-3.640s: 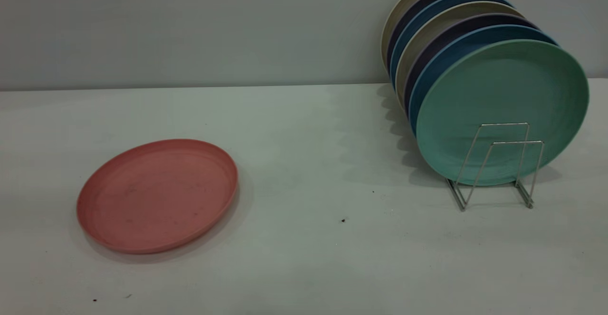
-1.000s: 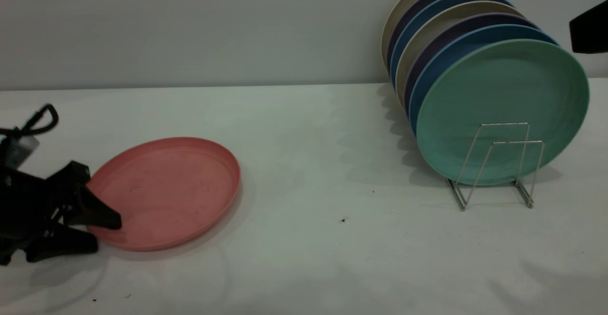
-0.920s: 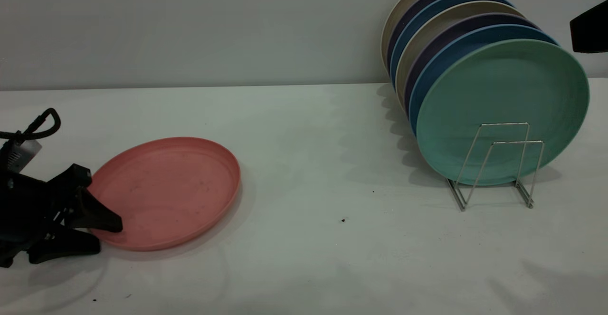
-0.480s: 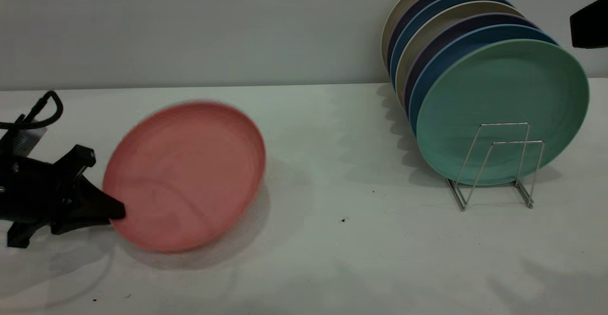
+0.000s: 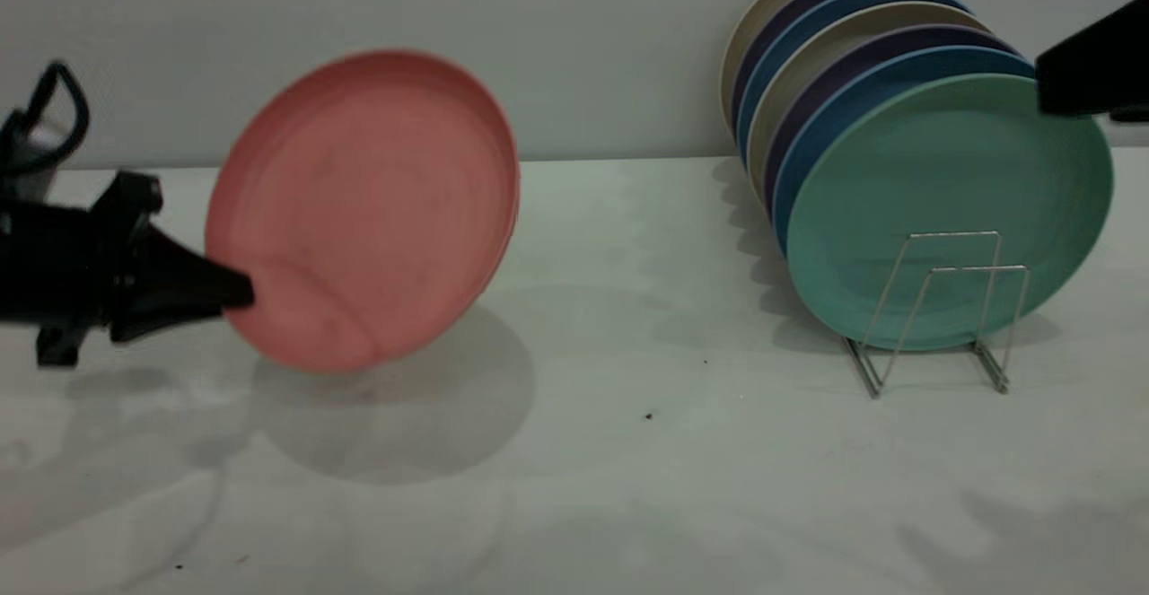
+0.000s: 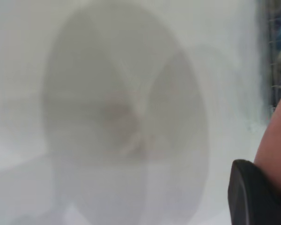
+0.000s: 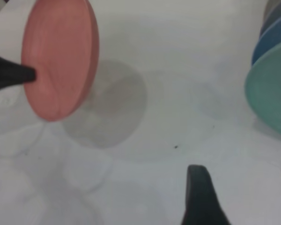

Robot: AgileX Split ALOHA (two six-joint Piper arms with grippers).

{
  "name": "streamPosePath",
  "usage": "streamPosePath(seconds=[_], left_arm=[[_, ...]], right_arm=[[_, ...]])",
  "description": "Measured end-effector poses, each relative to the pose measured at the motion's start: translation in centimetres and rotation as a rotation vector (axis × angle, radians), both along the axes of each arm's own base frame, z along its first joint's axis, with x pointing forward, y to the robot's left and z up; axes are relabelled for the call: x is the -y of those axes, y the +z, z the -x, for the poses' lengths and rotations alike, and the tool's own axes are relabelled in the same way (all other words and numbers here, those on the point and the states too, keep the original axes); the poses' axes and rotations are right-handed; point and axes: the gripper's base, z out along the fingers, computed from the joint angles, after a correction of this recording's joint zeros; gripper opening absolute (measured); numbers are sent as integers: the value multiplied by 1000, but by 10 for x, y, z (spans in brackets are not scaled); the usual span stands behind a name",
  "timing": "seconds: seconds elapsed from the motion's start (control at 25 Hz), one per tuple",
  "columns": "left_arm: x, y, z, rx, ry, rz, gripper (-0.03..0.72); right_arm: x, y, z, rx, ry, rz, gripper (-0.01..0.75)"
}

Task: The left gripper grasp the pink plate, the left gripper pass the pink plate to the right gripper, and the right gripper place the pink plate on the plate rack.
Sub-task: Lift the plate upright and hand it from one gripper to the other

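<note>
Left gripper (image 5: 235, 292) was clamped on the lower left rim of the pink plate (image 5: 363, 209), holding it clear of the table (image 5: 628, 451). Plate was tilted steeply, nearly upright, its inner face toward the exterior camera; round shadow lay on the table below it. Left arm reached in from the table's left edge, roughly level.

Left wrist view: one black finger (image 6: 253, 197) lay against the plate's edge (image 6: 276, 140); the rest showed the table with the plate's shadow and, at the upper right edge, a blurred strip of the rack and its plates.

Right gripper (image 5: 1091, 70) hung high at the right edge of the exterior view, above and just in front of the green plate (image 5: 942, 209); whether its fingers were apart or together could not be told. Right wrist view showed a single black finger (image 7: 201, 199), with the pink plate (image 7: 61, 58) well apart across the table.

Rack (image 5: 938, 308) stood at right rear of the table. It held a row of upright plates, green one at the front, with blue, purple and beige ones behind. The front two wire loops were free.
</note>
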Motion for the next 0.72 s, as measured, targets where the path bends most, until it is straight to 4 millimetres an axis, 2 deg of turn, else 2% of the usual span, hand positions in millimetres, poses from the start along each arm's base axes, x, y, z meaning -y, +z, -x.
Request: streamPosePath(seconds=[0.08,0.28,0.48,0.72], left_arm=[[13,10,-1,32,-41,-8,17],[60,28,-6,92,-182,-30,17],[105,33,-10,98,-269,-83,16],[148,40,-9,126,-358,-109,16]], right_arm=[[-2,-8,-5,-24,17,-17,484],[-6,-22,-15,-54,50,-61,484],[-10,-33,-21,-83,85,-102,484],[-13,-35,-22,-85,106,-136,484]])
